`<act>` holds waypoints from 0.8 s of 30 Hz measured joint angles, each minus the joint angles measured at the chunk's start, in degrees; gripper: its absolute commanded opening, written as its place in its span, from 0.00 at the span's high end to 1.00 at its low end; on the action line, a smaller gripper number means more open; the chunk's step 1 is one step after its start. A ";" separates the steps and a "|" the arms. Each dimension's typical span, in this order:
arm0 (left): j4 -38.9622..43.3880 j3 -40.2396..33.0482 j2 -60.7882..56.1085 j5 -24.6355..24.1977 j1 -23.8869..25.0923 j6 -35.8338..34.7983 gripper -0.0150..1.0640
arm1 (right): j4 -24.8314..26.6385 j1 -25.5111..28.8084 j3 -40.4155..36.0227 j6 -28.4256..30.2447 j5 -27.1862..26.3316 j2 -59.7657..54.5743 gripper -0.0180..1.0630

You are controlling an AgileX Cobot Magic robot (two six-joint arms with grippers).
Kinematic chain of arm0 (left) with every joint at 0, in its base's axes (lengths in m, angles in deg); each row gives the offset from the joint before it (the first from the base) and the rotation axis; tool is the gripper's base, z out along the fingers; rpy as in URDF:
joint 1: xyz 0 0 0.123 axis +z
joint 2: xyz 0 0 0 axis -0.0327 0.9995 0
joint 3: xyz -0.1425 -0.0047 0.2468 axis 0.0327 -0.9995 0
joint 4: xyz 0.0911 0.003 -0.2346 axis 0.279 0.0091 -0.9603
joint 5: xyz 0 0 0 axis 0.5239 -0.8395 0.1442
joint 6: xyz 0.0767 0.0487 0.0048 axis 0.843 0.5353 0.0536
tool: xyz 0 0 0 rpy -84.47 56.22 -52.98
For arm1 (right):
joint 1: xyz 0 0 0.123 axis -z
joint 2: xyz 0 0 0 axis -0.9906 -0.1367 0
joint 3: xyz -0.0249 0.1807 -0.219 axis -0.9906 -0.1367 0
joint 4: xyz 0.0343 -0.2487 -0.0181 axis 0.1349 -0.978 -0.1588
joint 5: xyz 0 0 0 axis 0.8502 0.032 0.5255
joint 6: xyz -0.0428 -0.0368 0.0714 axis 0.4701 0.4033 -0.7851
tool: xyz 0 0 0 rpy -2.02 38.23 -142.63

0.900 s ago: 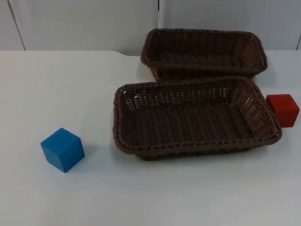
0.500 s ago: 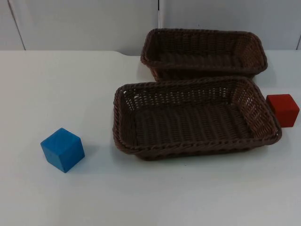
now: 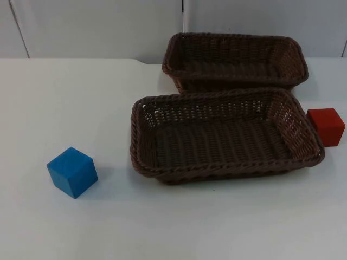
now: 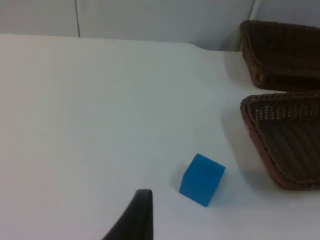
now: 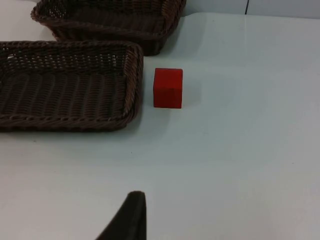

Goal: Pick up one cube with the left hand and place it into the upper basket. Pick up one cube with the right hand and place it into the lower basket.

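Both hands hung clear of the bench, and of each I could see just one black fingertip, so I could not tell how wide either stood; neither had hold of anything. My left hand (image 4: 135,220) looked toward the blue cube (image 3: 72,172), which sat alone on the white bench (image 3: 65,97), turned corner-on, well apart from the lower basket (image 3: 143,162). My right hand (image 5: 127,220) faced the red cube (image 3: 326,126), which stood just beside the lower basket's right end; whether it touched the wicker I could not make out. The upper basket (image 3: 173,67) lay right behind the lower one, their long sides close or touching, near the grey partition wall (image 3: 97,27). From my left wrist both baskets were cut off at the edge, from my right wrist likewise.
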 measured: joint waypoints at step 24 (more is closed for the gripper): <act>-4.29 0.10 13.01 7.71 0.00 8.18 0.01 | 0.00 0.00 0.00 0.17 0.00 0.00 0.01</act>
